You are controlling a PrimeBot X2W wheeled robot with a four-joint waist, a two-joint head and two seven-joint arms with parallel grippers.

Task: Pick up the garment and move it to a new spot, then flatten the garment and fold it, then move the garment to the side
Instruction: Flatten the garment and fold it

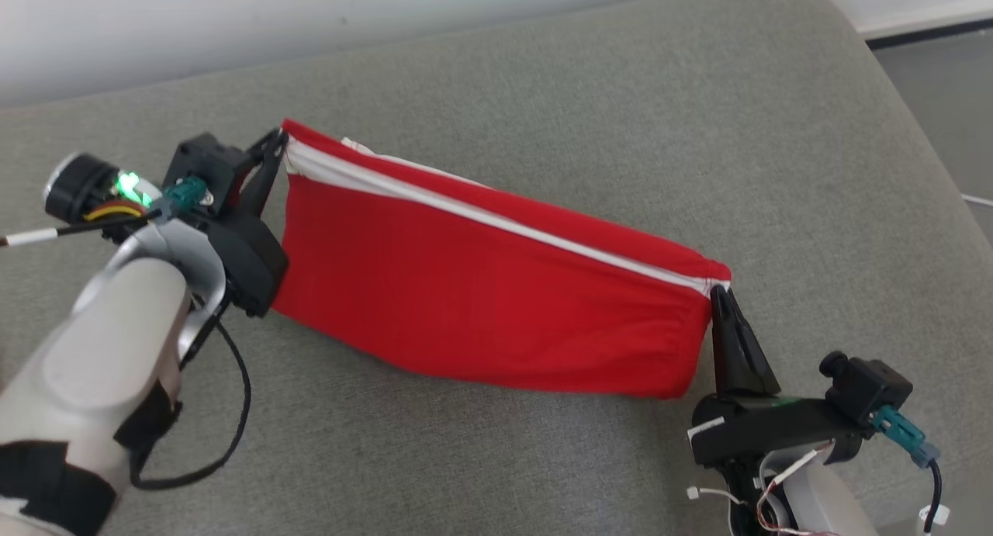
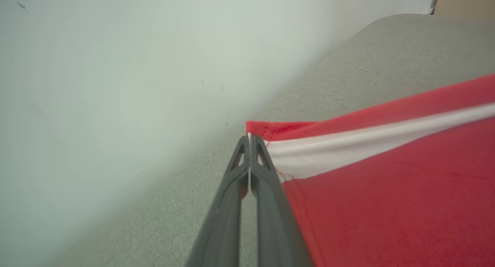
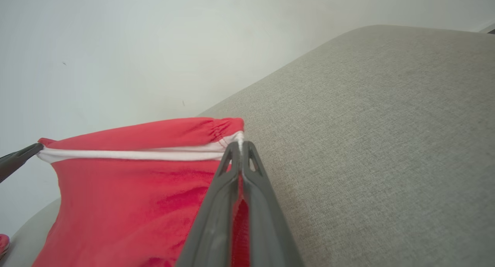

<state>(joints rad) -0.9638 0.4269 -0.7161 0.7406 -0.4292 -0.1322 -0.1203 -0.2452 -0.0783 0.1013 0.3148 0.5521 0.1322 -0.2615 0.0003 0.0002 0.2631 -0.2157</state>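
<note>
The garment is red cloth with a white band along its top edge, stretched taut between my two grippers above a grey cushion. My left gripper is shut on its left top corner, seen close in the left wrist view as dark fingers pinching the garment at the left gripper tips. At the right top corner my right gripper is shut too; the right wrist view shows the right gripper clamped on the white band of the garment. The cloth hangs down below the held edge.
The grey cushion spreads all around the cloth, with a pale wall behind it. Its rounded right edge drops to a grey floor. A black cable loops from my left forearm.
</note>
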